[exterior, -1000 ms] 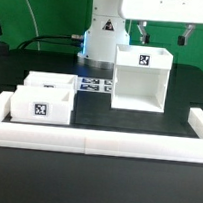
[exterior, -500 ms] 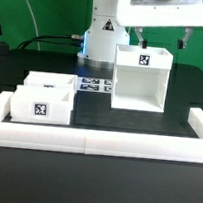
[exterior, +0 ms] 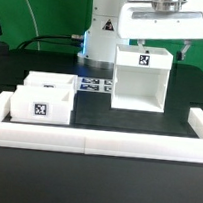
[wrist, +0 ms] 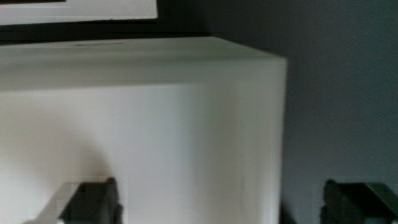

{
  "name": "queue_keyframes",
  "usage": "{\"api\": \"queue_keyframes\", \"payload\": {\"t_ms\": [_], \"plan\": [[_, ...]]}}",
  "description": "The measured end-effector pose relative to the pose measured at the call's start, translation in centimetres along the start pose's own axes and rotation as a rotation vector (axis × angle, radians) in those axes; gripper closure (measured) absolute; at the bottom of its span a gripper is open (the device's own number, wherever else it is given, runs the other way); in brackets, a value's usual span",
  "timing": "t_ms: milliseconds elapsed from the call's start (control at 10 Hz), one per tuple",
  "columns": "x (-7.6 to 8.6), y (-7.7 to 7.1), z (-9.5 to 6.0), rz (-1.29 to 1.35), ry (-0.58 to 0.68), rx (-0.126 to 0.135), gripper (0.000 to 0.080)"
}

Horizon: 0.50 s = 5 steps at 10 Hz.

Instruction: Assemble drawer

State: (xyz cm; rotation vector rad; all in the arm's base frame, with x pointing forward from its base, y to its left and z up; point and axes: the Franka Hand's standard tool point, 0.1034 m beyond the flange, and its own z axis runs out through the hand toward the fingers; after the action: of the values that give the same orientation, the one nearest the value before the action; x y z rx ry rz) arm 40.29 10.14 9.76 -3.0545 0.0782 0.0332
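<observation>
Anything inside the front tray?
In the front tray only white inner walls show, and nothing sticks up above its rim. Its floor is hidden behind the tagged front wall.

My box (exterior: 141,88) is white, with a black-and-white square tag (exterior: 144,60). Both trays (exterior: 41,104) are white with similar tags. The table (exterior: 107,122) is black, and my fingers (wrist: 93,200) are dark.

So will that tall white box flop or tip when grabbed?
Probably stiff: the box shell shows flat, straight walls. Likely light, being hollow and open-fronted. Pushed up high it might tip, since it stands tall; its smooth sides could slip in the gripper.
</observation>
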Motion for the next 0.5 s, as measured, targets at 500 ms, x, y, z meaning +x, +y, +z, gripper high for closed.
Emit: {"api": "queue_keyframes", "payload": {"t_ms": [500], "plan": [[0.02,0.03,-0.01,0.002,0.001,0.001,0.0711]]}}
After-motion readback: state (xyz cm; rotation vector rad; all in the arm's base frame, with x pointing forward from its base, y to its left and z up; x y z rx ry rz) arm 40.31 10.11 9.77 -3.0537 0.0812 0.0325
